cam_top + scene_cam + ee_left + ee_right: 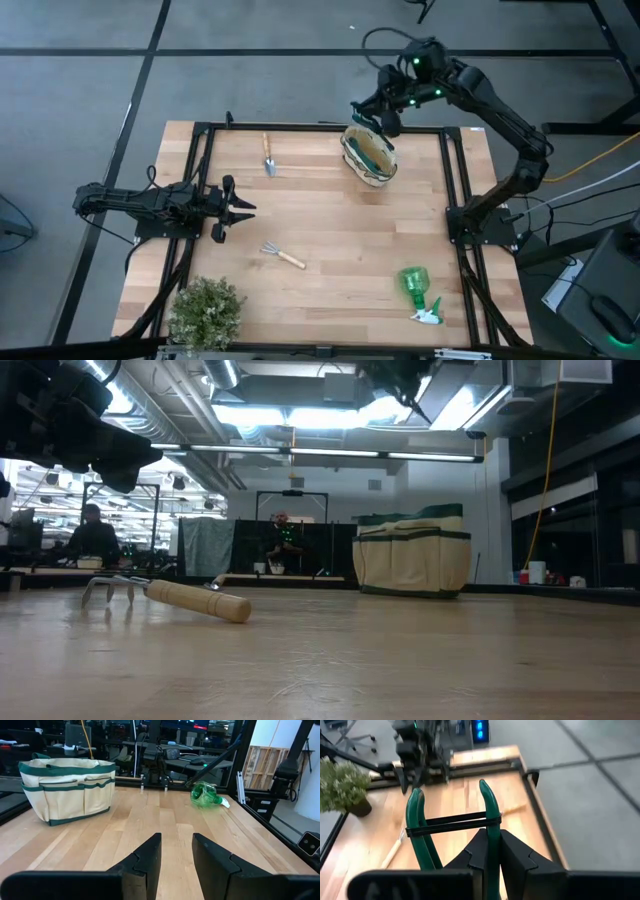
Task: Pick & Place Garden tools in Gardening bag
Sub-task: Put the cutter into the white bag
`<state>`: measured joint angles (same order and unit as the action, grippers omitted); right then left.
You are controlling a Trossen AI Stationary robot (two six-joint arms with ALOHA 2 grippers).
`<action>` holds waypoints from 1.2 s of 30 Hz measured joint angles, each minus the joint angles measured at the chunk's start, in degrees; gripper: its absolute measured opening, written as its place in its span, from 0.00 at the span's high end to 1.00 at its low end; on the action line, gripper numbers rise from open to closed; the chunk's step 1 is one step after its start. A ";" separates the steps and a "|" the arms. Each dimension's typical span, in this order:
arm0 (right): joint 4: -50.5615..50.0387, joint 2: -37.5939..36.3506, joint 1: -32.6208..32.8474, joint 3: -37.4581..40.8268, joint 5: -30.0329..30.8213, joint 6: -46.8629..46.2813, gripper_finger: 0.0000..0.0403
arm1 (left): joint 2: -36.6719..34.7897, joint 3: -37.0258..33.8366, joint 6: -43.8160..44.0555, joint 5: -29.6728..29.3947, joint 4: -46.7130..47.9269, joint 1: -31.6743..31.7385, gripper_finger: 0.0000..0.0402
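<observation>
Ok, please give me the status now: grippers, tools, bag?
Right gripper shut on green-handled pruning shears, above the gardening bag. Left gripper open, waiting at table's left edge. Trowel, rake, spray bottle on table. Nothing in the way.

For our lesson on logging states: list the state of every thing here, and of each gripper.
Bag: upright, mouth open.
Trowel: lying flat.
Rake: lying flat.
Bottle: on its side.
Shears: held aloft near bag.
Right gripper: shut on shears.
Left gripper: open, empty.
Plant: upright.
</observation>
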<state>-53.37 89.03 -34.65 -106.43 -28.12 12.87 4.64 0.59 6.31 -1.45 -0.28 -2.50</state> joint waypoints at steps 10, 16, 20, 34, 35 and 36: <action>2.57 -0.20 -0.28 10.91 -1.07 -0.49 0.91 | 0.00 -0.01 0.00 0.00 0.00 0.00 0.74; 13.15 -0.22 -0.90 19.61 0.00 -6.57 0.91 | 0.00 -0.01 0.00 0.00 -0.01 -0.01 0.74; 17.37 -0.22 -0.98 24.25 10.33 -11.03 0.91 | 0.00 0.01 0.00 0.00 -0.02 -0.02 0.74; 22.08 -0.22 -0.18 32.31 27.62 -21.56 0.91 | 0.00 -0.01 0.00 0.00 0.00 -0.02 0.74; 22.91 -0.22 -0.11 32.61 27.67 -22.17 0.91 | 0.00 0.01 0.00 0.00 0.00 0.00 0.74; 23.46 -0.22 0.09 32.85 27.69 -22.57 0.91 | 0.00 0.00 0.02 0.00 -0.02 -0.02 0.74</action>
<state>-29.91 88.82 -34.57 -73.58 -0.43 -9.69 4.64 0.60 6.32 -1.45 -0.29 -2.52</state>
